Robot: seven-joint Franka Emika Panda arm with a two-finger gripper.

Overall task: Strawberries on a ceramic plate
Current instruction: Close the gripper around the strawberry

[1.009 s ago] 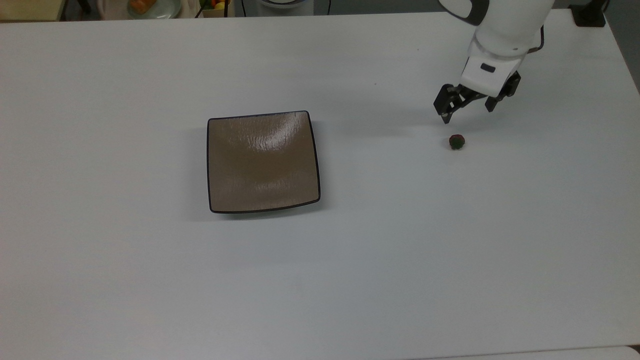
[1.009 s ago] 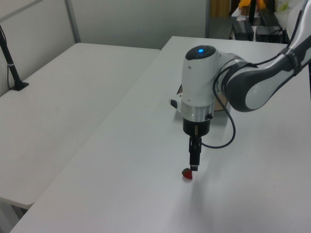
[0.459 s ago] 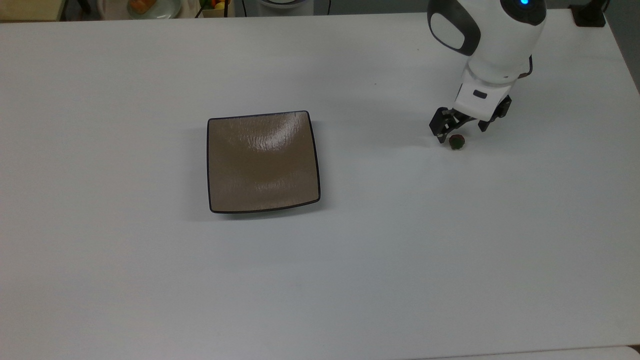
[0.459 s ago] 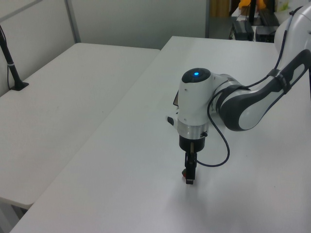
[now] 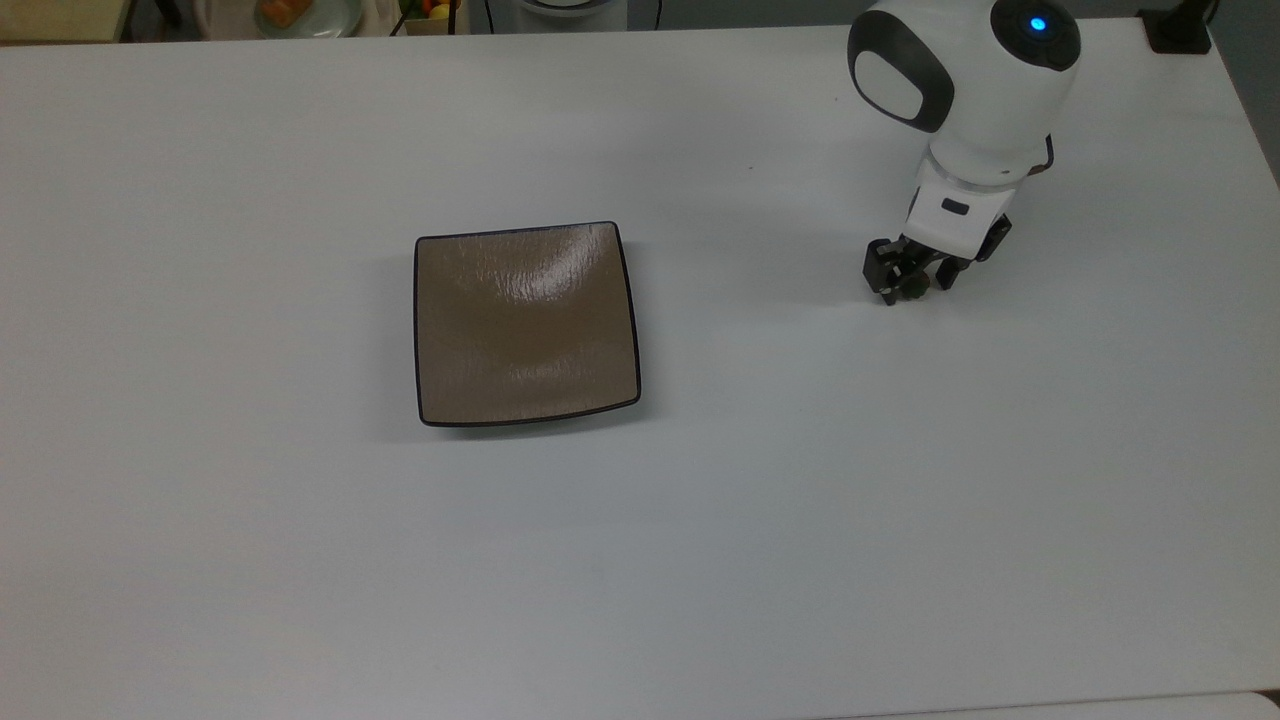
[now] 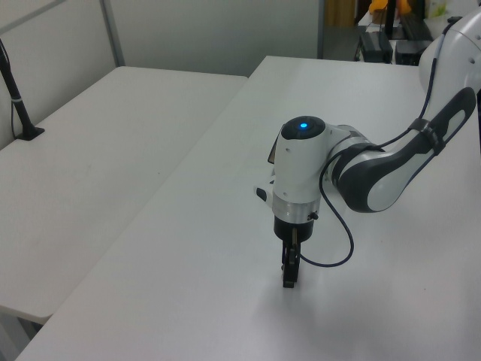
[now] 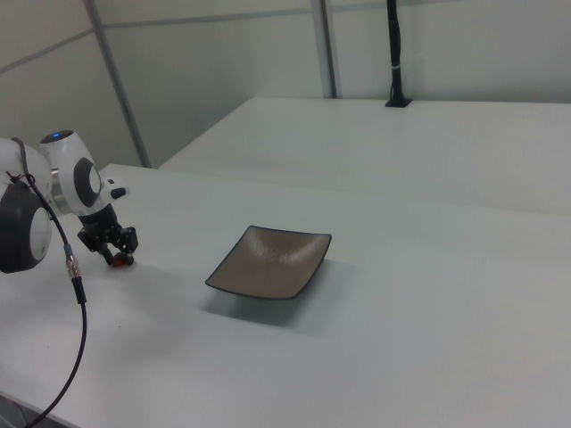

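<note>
The strawberry [image 5: 912,289] is a tiny dark red fruit with a green cap, lying on the white table at the top view's right. My gripper [image 5: 913,283] has come down over it, pointing at the table, open, with one finger on each side of the fruit. In the right view the gripper [image 7: 111,250] is at the far left, and the red strawberry [image 7: 122,261] shows by its lower finger. In the left view the gripper [image 6: 289,277] reaches the tabletop and hides the fruit. The ceramic plate [image 5: 527,322], square and tan-brown with a dark rim, lies bare left of the gripper; it is mid-table in the right view [image 7: 272,260].
The white table [image 5: 640,560] spreads wide around the plate. A black cable [image 7: 73,267] hangs from the arm. A second white table [image 6: 90,150] stands alongside, with a black post [image 7: 393,53] on it. Dishes and fruit [image 5: 300,12] sit beyond the far edge.
The gripper has dropped from above and behind the strawberry down to the table, so its fingers now stand on either side of the fruit and closer together. Strawberry and plate have not moved.
</note>
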